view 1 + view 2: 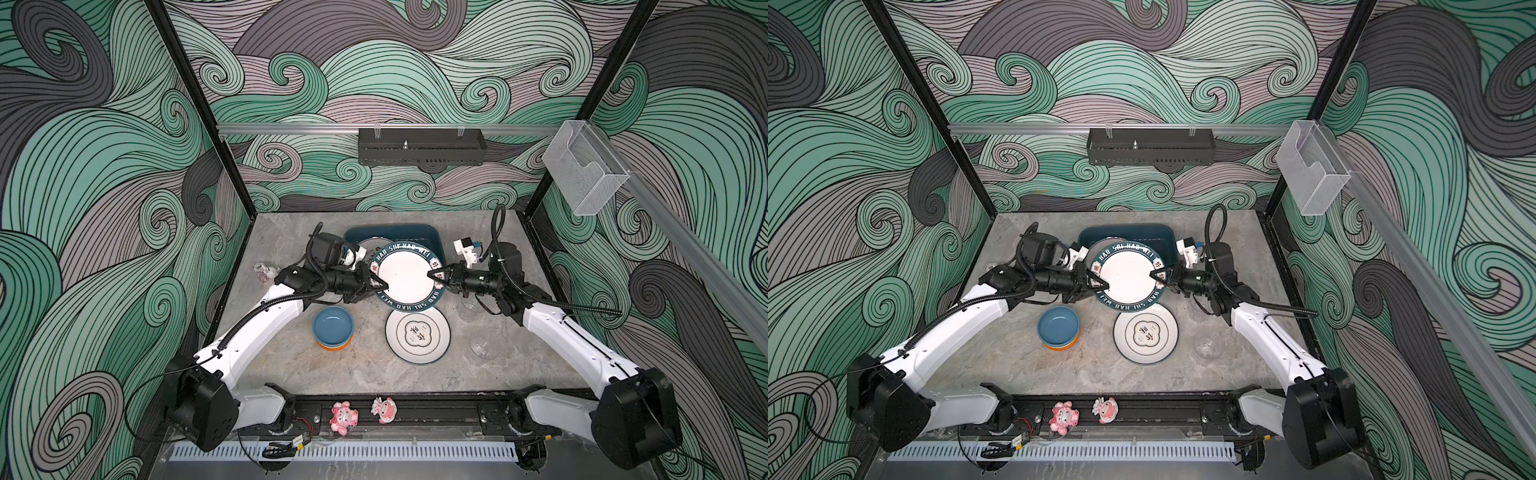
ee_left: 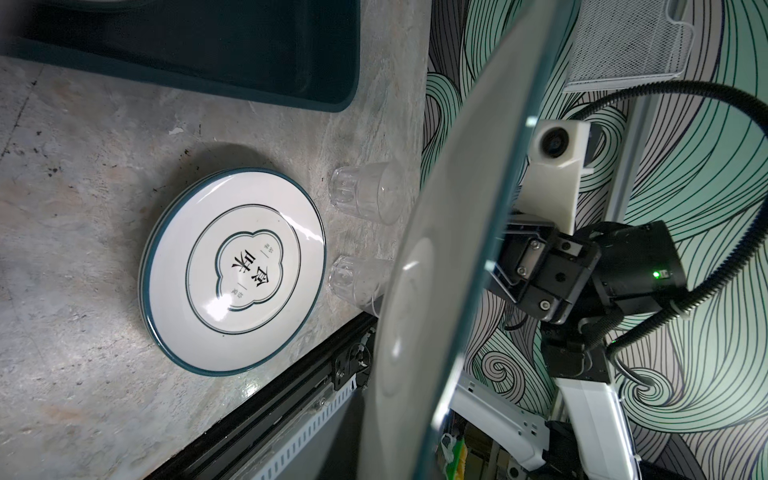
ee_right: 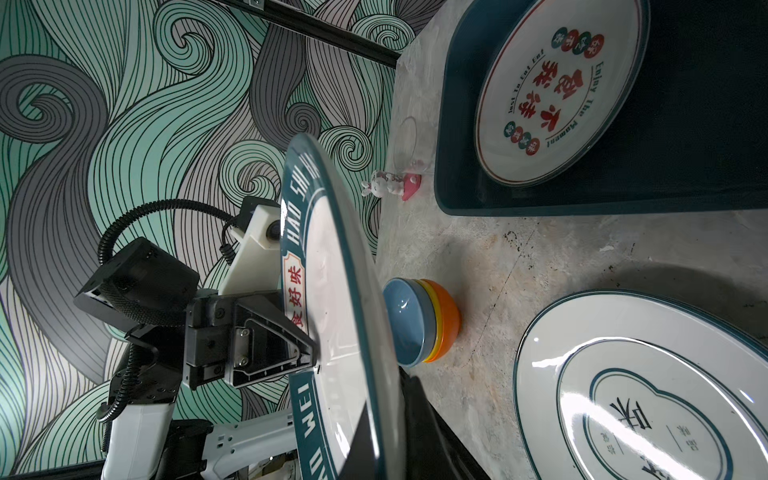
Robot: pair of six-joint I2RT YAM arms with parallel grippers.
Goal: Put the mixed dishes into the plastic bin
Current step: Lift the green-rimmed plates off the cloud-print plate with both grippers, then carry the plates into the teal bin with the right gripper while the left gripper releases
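A white plate with a teal lettered rim hangs tilted over the front edge of the plastic bin. My left gripper is starting to open at its left rim. My right gripper is shut on the opposite rim, with dark fingers on both faces in the right wrist view. A red-lettered plate lies in the bin. On the table are another white plate, a stack of blue, yellow and orange bowls, and three clear glasses.
Two pink figurines sit on the front rail and a small one stands at the table's left edge. A black perforated shelf and a white wire-mesh basket hang on the walls.
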